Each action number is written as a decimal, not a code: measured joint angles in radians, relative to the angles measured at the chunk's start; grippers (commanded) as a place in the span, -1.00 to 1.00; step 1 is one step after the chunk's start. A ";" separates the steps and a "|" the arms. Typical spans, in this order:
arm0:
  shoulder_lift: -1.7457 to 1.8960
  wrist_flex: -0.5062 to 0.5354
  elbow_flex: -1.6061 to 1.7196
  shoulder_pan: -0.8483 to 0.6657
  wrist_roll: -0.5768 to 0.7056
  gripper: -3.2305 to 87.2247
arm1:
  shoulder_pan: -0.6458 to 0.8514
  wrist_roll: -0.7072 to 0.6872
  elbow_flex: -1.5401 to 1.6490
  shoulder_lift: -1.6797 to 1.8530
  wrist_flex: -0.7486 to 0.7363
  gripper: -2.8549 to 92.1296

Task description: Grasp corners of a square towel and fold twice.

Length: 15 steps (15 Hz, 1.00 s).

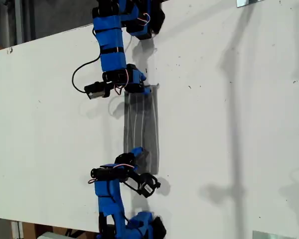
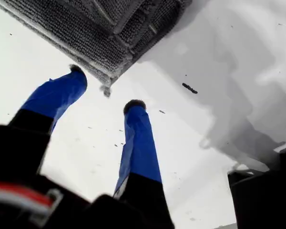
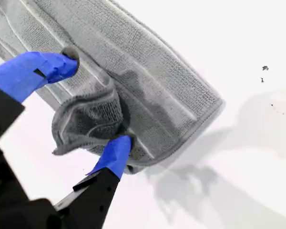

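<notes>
The grey striped towel point(image 1: 142, 129) lies folded into a narrow strip on the white table point(image 1: 229, 124), between the two blue arms. My first gripper point(image 1: 142, 89) point(image 2: 105, 88) is open at the strip's end toward the exterior view's top. A layered corner point(image 2: 102, 78) of the towel point(image 2: 109, 28) points in between its fingertips. My second gripper point(image 1: 136, 153) point(image 3: 95, 98) is open over the strip's other end. A bunched-up corner point(image 3: 88, 119) of the towel point(image 3: 157, 81) sits between its jaws, touching one fingertip point(image 3: 119, 145).
A black cable point(image 1: 82, 69) loops beside the arm at the exterior view's top. Metal plates sit at that view's top right point(image 1: 249, 2) and bottom right point(image 1: 271, 235). The table edge point(image 1: 40, 40) runs across its upper left. Arm shadows fall on the table.
</notes>
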 measured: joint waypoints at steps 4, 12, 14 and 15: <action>0.135 0.002 0.117 -0.034 0.017 -0.25 | 0.017 -0.020 0.000 0.000 0.000 -0.43; 0.403 0.017 0.218 -0.135 0.058 -0.31 | 0.084 -0.083 0.000 0.000 0.000 -0.45; 0.293 -0.011 0.235 -0.210 0.097 -0.29 | 0.084 -0.084 0.000 -0.009 -0.011 -0.45; 0.242 -0.026 0.230 -0.213 0.109 -0.29 | 0.074 -0.084 0.000 -0.020 -0.026 -0.45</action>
